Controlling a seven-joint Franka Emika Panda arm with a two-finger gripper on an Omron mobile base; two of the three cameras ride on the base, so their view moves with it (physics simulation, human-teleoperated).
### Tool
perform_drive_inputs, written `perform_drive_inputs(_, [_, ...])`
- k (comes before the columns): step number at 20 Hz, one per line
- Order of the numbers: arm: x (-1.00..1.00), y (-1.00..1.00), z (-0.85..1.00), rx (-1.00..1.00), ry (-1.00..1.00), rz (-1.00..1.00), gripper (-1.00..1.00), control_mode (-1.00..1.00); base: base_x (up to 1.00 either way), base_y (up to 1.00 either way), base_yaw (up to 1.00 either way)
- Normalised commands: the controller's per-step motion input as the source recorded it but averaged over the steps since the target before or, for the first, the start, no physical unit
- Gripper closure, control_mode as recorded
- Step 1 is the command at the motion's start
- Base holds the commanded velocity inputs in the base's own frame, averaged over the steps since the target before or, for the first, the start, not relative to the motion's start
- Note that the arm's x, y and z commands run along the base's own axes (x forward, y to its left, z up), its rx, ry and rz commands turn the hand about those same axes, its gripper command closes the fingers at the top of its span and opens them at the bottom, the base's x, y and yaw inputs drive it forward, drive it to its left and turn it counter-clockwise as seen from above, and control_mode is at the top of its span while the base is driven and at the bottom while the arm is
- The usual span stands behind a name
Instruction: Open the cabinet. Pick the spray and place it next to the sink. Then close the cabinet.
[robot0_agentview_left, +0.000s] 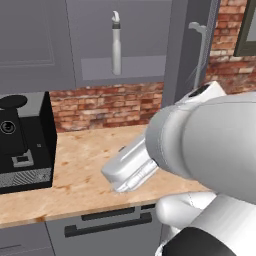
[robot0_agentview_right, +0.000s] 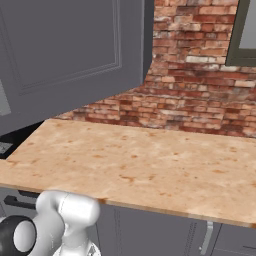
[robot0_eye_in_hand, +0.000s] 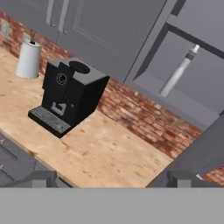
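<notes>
The cabinet stands open, its dark-grey door (robot0_agentview_right: 70, 55) swung out towards me, edge-on with its silver bar handle (robot0_agentview_left: 202, 50) in the left base view. The spray (robot0_agentview_left: 116, 45), a slim pale bottle with a nozzle head, stands upright on the shelf inside; it also shows as the spray (robot0_eye_in_hand: 178, 72) in the hand view. My gripper (robot0_agentview_left: 122, 184) hovers high over the wooden counter (robot0_agentview_left: 90, 165), out in front of the spray. In the hand view my gripper (robot0_eye_in_hand: 113, 180) is open, its fingertips (robot0_eye_in_hand: 43, 179) far apart with nothing between them. The sink is out of view.
A black coffee machine (robot0_agentview_left: 22, 140) sits on the counter's left, and a white cylinder (robot0_eye_in_hand: 28, 59) stands beyond it. A brick wall (robot0_agentview_right: 200, 100) backs the counter. Grey drawer fronts with black handles (robot0_agentview_left: 107, 224) run below the front edge. The open door overhangs the counter.
</notes>
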Motion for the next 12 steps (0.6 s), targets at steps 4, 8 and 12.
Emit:
perform_drive_inputs(4, [0.00, 0.00, -0.01, -0.32, 0.10, -0.22, -1.00, -1.00, 0.00, 0.00, 0.00])
perform_drive_inputs(8, [0.18, 0.00, 0.00, -0.30, 0.01, -0.04, -1.00, -1.00, 0.00, 0.00, 0.00])
perform_drive_inputs(12, [0.37, 0.07, -0.03, -0.20, -0.02, 0.00, -1.00, -1.00, 0.00, 0.00, 0.00])
